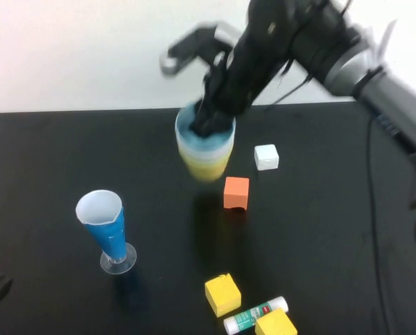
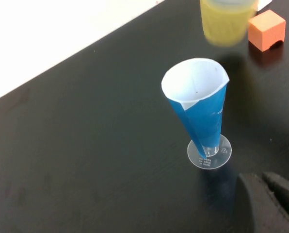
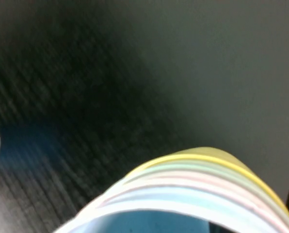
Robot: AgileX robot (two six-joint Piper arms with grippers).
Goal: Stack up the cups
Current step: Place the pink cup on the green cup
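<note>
Above a black matte surface (image 1: 68, 160) hangs a single nested stack of four tapered pastel plastic cups (image 1: 205, 148), held towards the back, near the middle. Light blue sits innermost and on top, then pink, then green, with yellow outermost at the bottom; the right wrist view shows all four rims layered close together (image 3: 202, 179).

The right gripper (image 1: 209, 120) reaches down into the mouth of the stack, its fingers dipping inside the blue cup. They are clamped on the stack.

The left gripper (image 2: 268, 201) hovers at the near left corner, fingers together, holding nothing.

The stacking itself looks finished; what seems left is for the right arm to set the stack down, let go and lift clear.

On the surface: a tall blue-and-white paper cone cup on a clear foot (image 1: 105, 227), a white block (image 1: 266, 157), an orange block (image 1: 236, 192), two yellow blocks (image 1: 223, 294) and a glue stick (image 1: 253, 315).
</note>
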